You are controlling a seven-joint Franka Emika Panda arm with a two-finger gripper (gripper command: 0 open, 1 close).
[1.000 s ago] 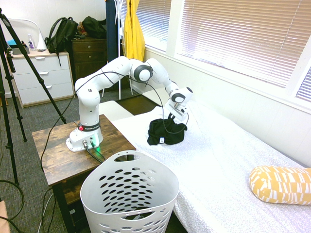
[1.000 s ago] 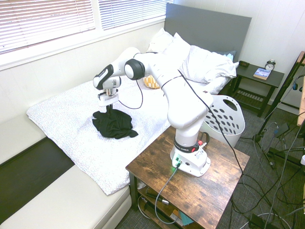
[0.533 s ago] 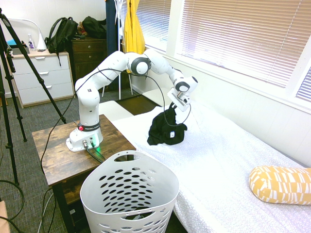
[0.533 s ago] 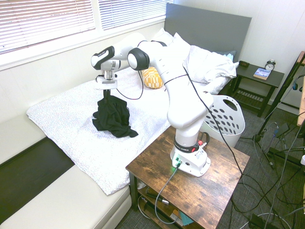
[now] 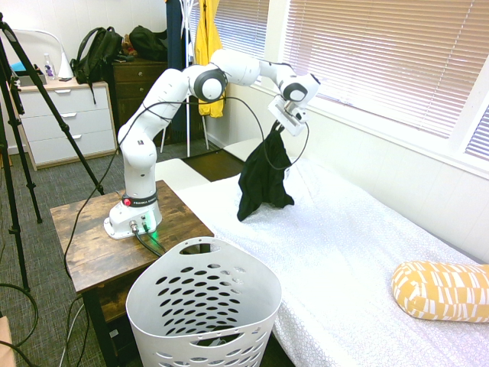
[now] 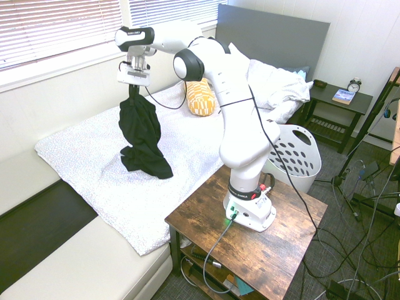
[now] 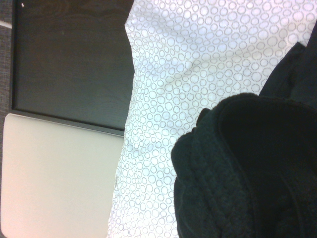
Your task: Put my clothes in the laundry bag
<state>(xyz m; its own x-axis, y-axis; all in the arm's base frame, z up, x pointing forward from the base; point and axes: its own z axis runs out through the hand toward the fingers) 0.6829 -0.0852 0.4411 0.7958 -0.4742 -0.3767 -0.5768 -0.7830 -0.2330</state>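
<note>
A bedroom with a white-covered bed (image 5: 359, 237) under the blinds. The claw (image 5: 280, 126) is clamped on the black shirt (image 5: 263, 180), which hangs above the bed, likely to clear the rim of the white basket (image 5: 202, 306) beside the bed.

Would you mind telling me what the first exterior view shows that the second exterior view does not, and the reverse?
Only the first exterior view shows the yellow garment hanging at the back and the black backpack on the dresser. Only the second shows the white pillows, grey headboard and nightstand. Both share the gripper, jaws shut on the black garment hanging over the bed, and the white laundry basket.
</note>
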